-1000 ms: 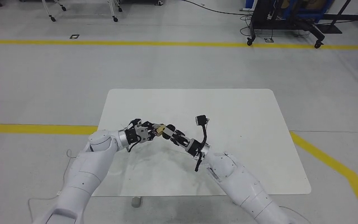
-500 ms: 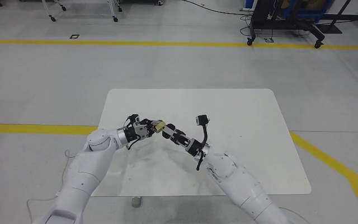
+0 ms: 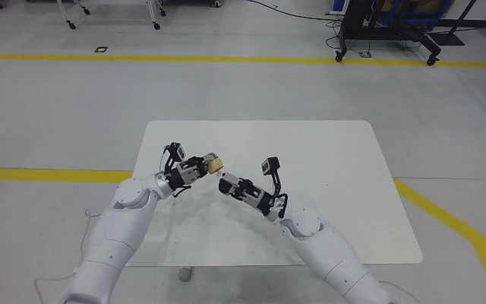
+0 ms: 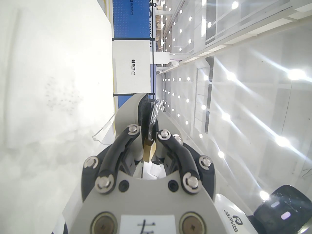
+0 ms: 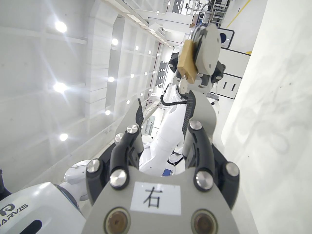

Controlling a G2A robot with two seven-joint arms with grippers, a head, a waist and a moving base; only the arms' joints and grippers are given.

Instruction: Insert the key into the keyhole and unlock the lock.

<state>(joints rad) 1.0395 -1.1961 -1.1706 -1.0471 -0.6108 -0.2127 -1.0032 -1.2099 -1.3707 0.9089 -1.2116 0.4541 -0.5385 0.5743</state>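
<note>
My left gripper (image 3: pixel 206 166) is shut on a small brass padlock (image 3: pixel 215 163) and holds it above the white table (image 3: pixel 334 152), left of centre. In the left wrist view the padlock (image 4: pixel 148 151) sits deep between the fingers (image 4: pixel 129 115), its silver shackle toward the tips. In the right wrist view the padlock (image 5: pixel 186 58) hangs ahead with a silver key (image 5: pixel 183 86) sticking out of its near end. My right gripper (image 3: pixel 225 182) is open just short of the lock, its fingers (image 5: pixel 193 108) holding nothing.
Both arms meet over the table's left-middle part. The table's near edge (image 3: pixel 228 264) runs below them, and its right half (image 3: pixel 357 197) lies beyond the right arm. Grey floor with yellow lines surrounds the table.
The two grippers were joined at the padlock. Now the left one has risen with the lock, and the right one has let go and stands apart.
</note>
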